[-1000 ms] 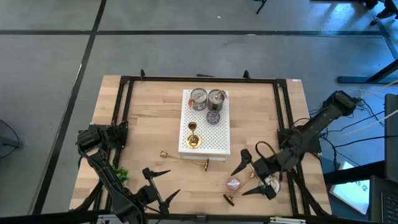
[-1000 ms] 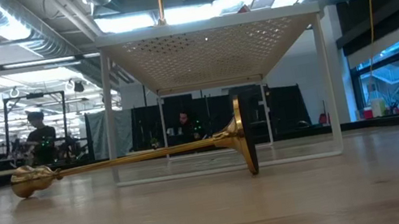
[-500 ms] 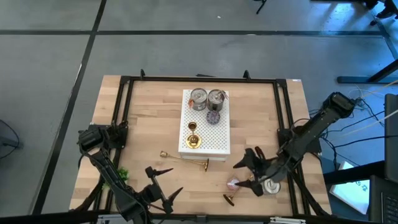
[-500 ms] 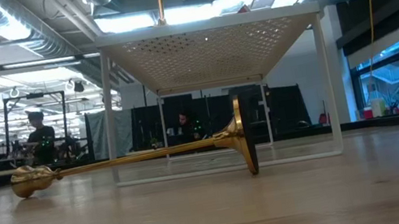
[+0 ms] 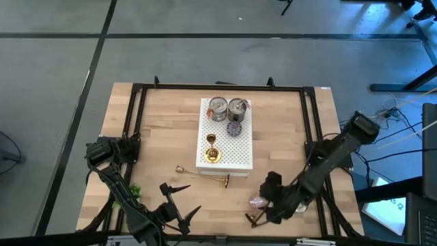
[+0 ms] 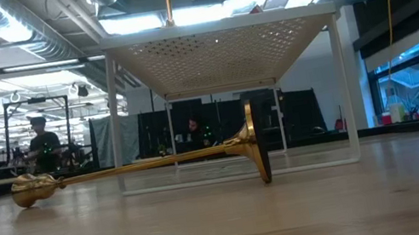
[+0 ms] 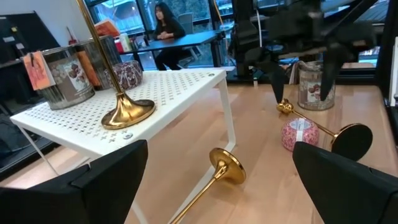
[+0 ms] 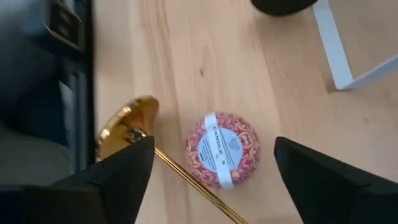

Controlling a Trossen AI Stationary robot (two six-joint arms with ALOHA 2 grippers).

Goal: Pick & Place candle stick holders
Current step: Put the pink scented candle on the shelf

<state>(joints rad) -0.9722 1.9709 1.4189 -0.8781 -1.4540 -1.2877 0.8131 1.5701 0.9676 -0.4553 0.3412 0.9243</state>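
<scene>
My right tool (image 8: 208,163) hangs spread wide, gripping nothing, over a fallen slim brass candle stick holder (image 8: 127,134); its cup end is cut off. A pink round candle tin (image 8: 221,157) lies beside it.

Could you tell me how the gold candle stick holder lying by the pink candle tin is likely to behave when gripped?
The candle stick holder looks rigid. Its thin, polished stem may slip between fingers. Lying on its side, it could roll in an arc around its round base.
</scene>
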